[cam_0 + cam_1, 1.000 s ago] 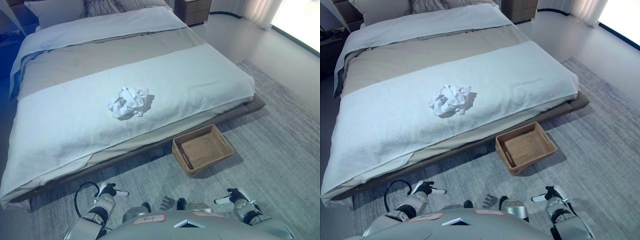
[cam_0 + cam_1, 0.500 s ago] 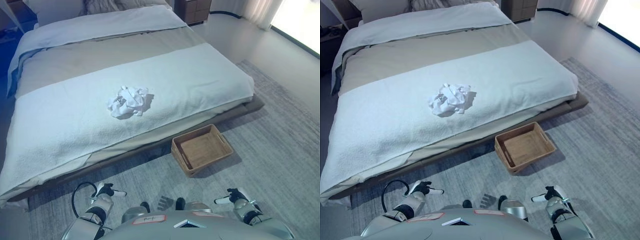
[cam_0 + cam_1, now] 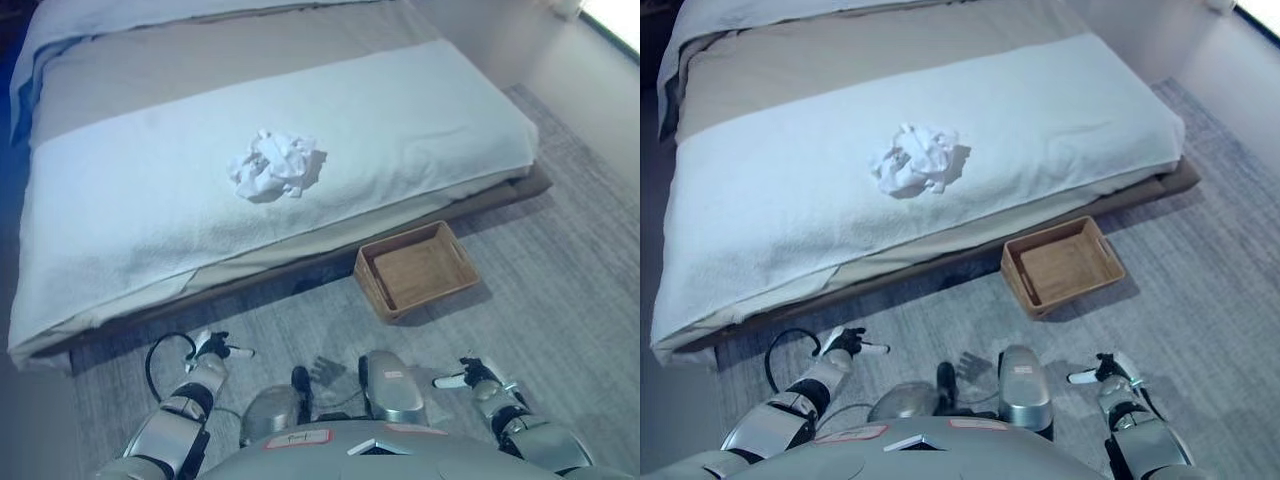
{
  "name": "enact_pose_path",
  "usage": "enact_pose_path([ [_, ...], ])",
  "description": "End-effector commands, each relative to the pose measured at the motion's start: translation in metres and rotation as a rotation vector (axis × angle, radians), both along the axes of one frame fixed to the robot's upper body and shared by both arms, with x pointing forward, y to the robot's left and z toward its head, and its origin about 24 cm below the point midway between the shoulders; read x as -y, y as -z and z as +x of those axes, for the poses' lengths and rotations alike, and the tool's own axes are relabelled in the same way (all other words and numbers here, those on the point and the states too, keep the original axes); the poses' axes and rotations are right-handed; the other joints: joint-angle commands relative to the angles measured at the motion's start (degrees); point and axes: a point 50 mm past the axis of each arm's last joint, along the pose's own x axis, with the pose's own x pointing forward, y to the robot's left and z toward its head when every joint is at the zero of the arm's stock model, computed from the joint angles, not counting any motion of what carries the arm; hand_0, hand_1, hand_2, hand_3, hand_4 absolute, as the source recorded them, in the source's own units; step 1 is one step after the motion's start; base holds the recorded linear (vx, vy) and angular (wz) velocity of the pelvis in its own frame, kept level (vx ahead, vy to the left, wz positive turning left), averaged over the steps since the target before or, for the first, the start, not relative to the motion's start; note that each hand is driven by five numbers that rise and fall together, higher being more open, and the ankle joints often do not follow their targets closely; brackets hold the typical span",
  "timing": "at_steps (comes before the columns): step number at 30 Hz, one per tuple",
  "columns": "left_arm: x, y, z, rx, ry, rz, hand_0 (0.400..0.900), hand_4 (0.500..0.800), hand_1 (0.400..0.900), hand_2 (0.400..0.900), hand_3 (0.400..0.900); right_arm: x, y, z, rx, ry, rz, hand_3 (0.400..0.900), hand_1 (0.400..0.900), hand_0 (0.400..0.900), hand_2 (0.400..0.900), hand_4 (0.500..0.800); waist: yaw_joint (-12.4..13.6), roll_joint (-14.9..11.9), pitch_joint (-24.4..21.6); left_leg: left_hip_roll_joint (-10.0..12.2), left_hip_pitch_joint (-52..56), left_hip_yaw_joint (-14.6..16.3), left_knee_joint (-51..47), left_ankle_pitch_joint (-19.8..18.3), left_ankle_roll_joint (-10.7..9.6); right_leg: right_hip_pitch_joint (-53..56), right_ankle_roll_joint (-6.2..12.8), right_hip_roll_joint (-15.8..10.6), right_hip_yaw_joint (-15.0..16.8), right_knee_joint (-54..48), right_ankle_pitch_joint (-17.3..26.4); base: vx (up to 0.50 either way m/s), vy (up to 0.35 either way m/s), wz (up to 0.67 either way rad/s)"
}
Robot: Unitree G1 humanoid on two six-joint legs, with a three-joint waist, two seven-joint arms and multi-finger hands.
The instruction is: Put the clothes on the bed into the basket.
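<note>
View's tilted down and closer, so probably just walking up: crumpled white clothes (image 3: 276,165) mid-bed (image 3: 120,230), empty wicker basket (image 3: 416,271) by its foot edge, left hand (image 3: 212,349) and right hand (image 3: 470,374) low, loose, holding nothing.

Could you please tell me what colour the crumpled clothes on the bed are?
The clothes are white, lying bunched on the bed's pale blanket; the left eye view shows them best.
</note>
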Motion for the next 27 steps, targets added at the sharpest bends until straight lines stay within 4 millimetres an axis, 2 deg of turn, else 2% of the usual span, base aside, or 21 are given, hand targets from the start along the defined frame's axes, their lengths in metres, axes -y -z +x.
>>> enact_pose_path([
  [1, -0.024, -0.016, 0.019, 0.071, 0.028, 0.085, 0.900, 0.800, 0.900, 0.900, 0.900, 0.020, -0.010, 0.007, 0.038, 0.033, -0.066, 0.900, 0.900, 0.900, 0.900, 0.800, -1.9, -0.2, -1.3, -3.8, 15.4, 0.1, -9.7, -2.1, -4.6, -1.0, 0.47, 4.9, -3.7, -15.7, 4.6, 0.45, 0.005, 0.28],
  [3, -0.025, -0.017, 0.020, 0.073, 0.031, 0.085, 0.900, 0.800, 0.900, 0.900, 0.900, 0.021, -0.010, 0.004, 0.036, 0.040, -0.060, 0.900, 0.900, 0.900, 0.900, 0.800, -3.0, -0.9, -1.9, -4.6, 18.8, -1.0, -9.7, -3.5, -5.8, -1.6, 2.17, 7.3, -5.8, -28.9, 9.0, 0.52, -0.015, 0.38],
  [4, -0.023, -0.018, 0.022, 0.079, 0.043, 0.083, 0.900, 0.800, 0.900, 0.900, 0.900, 0.023, -0.010, 0.002, 0.037, 0.050, -0.062, 0.900, 0.900, 0.900, 0.900, 0.800, -3.5, -1.2, -2.1, -5.0, 19.7, -1.9, -9.7, -3.6, -6.3, -2.0, 2.52, 8.0, -5.9, -31.6, 9.8, 0.52, -0.005, 0.55],
  [5, -0.022, -0.018, 0.024, 0.084, 0.057, 0.081, 0.900, 0.800, 0.900, 0.900, 0.900, 0.024, -0.010, -0.002, 0.032, 0.055, -0.064, 0.900, 0.900, 0.900, 0.900, 0.800, -4.2, -1.1, -2.3, -4.9, 20.6, -2.7, -9.7, -3.5, -6.7, -1.8, 2.21, 8.7, -5.4, -32.6, 10.1, 0.51, -0.008, 0.65],
  [8, -0.016, -0.018, 0.025, 0.086, 0.086, 0.074, 0.900, 0.800, 0.900, 0.900, 0.900, 0.029, -0.008, -0.018, 0.004, 0.083, -0.065, 0.900, 0.900, 0.900, 0.900, 0.800, -6.5, 0.2, -4.1, -3.6, 23.3, -5.0, -8.9, -1.8, -8.2, -0.3, 0.05, 11.2, -1.3, -31.5, 10.4, 0.57, -0.047, 0.64],
  [10, -0.011, -0.014, 0.022, 0.078, 0.089, 0.061, 0.900, 0.800, 0.900, 0.900, 0.900, 0.030, -0.008, -0.018, 0.001, 0.083, -0.067, 0.900, 0.900, 0.900, 0.900, 0.800, -7.1, 1.9, -5.1, -3.2, 21.8, -5.3, -2.0, 2.4, -10.1, 1.6, -1.02, 12.5, -0.1, -30.5, 10.6, 0.56, -0.063, 0.35],
  [12, -0.005, -0.014, 0.024, 0.082, 0.109, 0.054, 0.900, 0.800, 0.900, 0.900, 0.900, 0.032, -0.010, -0.013, 0.012, 0.079, -0.075, 0.900, 0.900, 0.900, 0.900, 0.800, -7.2, 2.8, -4.4, -3.2, 15.0, -2.8, 14.1, 10.0, -15.9, 5.9, -2.39, 12.1, -0.8, -30.7, 9.0, 0.47, -0.046, 0.44],
  [13, -0.002, -0.017, 0.030, 0.098, 0.124, 0.055, 0.900, 0.800, 0.900, 0.900, 0.900, 0.033, -0.013, -0.006, 0.037, 0.082, -0.081, 0.900, 0.900, 0.900, 0.900, 0.800, -6.9, 2.5, -3.9, -3.1, 10.1, -2.0, 24.0, 13.2, -17.7, 8.3, -3.42, 11.6, -0.8, -31.1, 8.1, 0.39, -0.074, 0.31],
  [15, 0.001, -0.020, 0.037, 0.119, 0.135, 0.061, 0.900, 0.800, 0.900, 0.900, 0.900, 0.033, -0.017, 0.009, 0.083, 0.076, -0.083, 0.900, 0.900, 0.900, 0.900, 0.800, -5.1, 1.3, -2.3, -4.1, 2.8, -0.8, 37.3, 14.6, -18.1, 13.1, -5.00, 10.5, -0.3, -32.4, 6.0, 0.39, -0.117, -0.01],
  [16, 0.001, -0.021, 0.039, 0.127, 0.137, 0.069, 0.900, 0.800, 0.900, 0.900, 0.900, 0.030, -0.017, 0.014, 0.097, 0.066, -0.081, 0.900, 0.900, 0.900, 0.900, 0.800, -4.1, 0.7, -1.7, -3.7, 0.2, 0.5, 41.1, 13.6, -17.0, 14.7, -5.66, 10.2, -0.1, -32.6, 5.3, 0.40, -0.153, -0.17],
  [17, 0.000, -0.021, 0.038, 0.129, 0.132, 0.073, 0.900, 0.800, 0.900, 0.900, 0.900, 0.028, -0.017, 0.016, 0.102, 0.059, -0.079, 0.900, 0.900, 0.900, 0.900, 0.800, -3.3, -0.2, -1.5, -2.4, -2.3, 2.1, 43.0, 12.3, -15.1, 16.1, -6.24, 9.7, 0.1, -32.4, 4.6, 0.41, -0.172, -0.22],
  [19, -0.005, -0.019, 0.032, 0.120, 0.105, 0.080, 0.900, 0.800, 0.900, 0.900, 0.900, 0.021, -0.016, 0.021, 0.110, 0.027, -0.074, 0.900, 0.900, 0.900, 0.900, 0.800, -0.9, -2.2, -0.8, 1.8, -8.1, 4.8, 39.9, 7.9, -10.9, 18.7, -7.07, 9.0, 1.1, -31.1, 2.7, 0.39, -0.143, -0.32],
  [21, -0.011, -0.015, 0.021, 0.089, 0.086, 0.091, 0.900, 0.800, 0.900, 0.900, 0.900, 0.016, -0.016, 0.027, 0.124, 0.003, -0.071, 0.900, 0.900, 0.900, 0.900, 0.800, 0.4, -3.7, -0.8, 3.7, -11.5, 5.7, 31.0, 5.7, -8.8, 20.5, -7.25, 8.4, 1.8, -30.6, 0.7, 0.32, -0.044, -0.18],
  [22, -0.012, -0.015, 0.021, 0.088, 0.086, 0.092, 0.900, 0.800, 0.900, 0.900, 0.900, 0.016, -0.016, 0.027, 0.124, 0.003, -0.071, 0.900, 0.900, 0.900, 0.900, 0.800, 0.4, -3.9, -1.0, 3.5, -11.5, 5.8, 30.7, 5.9, -8.7, 20.3, -7.22, 8.2, 1.8, -30.6, 0.7, 0.29, 0.019, -0.12],
  [23, -0.014, -0.012, 0.014, 0.069, 0.073, 0.095, 0.900, 0.800, 0.900, 0.900, 0.900, 0.013, -0.016, 0.030, 0.132, -0.009, -0.067, 0.900, 0.900, 0.900, 0.900, 0.800, 0.8, -4.3, -1.1, 3.9, -12.2, 5.7, 23.4, 6.6, -8.7, 21.6, -6.77, 7.9, 2.4, -30.8, -0.1, 0.51, 0.123, -0.17],
  [24, -0.017, -0.009, 0.007, 0.046, 0.050, 0.099, 0.900, 0.800, 0.900, 0.900, 0.900, 0.011, -0.016, 0.033, 0.140, -0.025, -0.064, 0.900, 0.900, 0.900, 0.900, 0.800, 1.2, -3.7, -1.5, 5.5, -11.0, 4.8, 2.5, 10.8, -10.3, 24.4, -5.62, 7.6, 3.0, -31.9, -1.8, 0.51, 0.122, -0.17],
  [25, -0.017, -0.009, 0.007, 0.046, 0.050, 0.099, 0.900, 0.800, 0.900, 0.900, 0.900, 0.011, -0.016, 0.033, 0.140, -0.025, -0.064, 0.900, 0.900, 0.900, 0.900, 0.800, 1.1, -3.8, -1.4, 5.3, -10.4, 4.8, 1.5, 11.4, -10.3, 24.4, -5.62, 7.5, 3.0, -31.9, -1.8, 0.73, 0.252, -0.18],
  [26, -0.018, -0.006, 0.001, 0.025, 0.043, 0.097, 0.900, 0.800, 0.900, 0.900, 0.900, 0.014, -0.017, 0.034, 0.144, -0.023, -0.070, 0.900, 0.900, 0.900, 0.900, 0.800, 0.7, -2.3, -2.0, 6.9, -12.8, 6.3, -9.7, 12.6, -12.3, 27.0, -4.64, 7.3, 3.3, -32.1, -3.9, 0.51, 0.204, -0.18],
  [27, -0.018, -0.005, -0.002, 0.013, 0.033, 0.098, 0.900, 0.800, 0.900, 0.900, 0.900, 0.014, -0.017, 0.032, 0.137, -0.025, -0.071, 0.900, 0.900, 0.900, 0.900, 0.800, 0.8, -1.9, -2.4, 7.3, -13.1, 6.8, -9.7, 12.9, -13.0, 27.9, -4.45, 6.8, 3.6, -31.7, -4.5, 0.71, 0.294, -0.39],
])
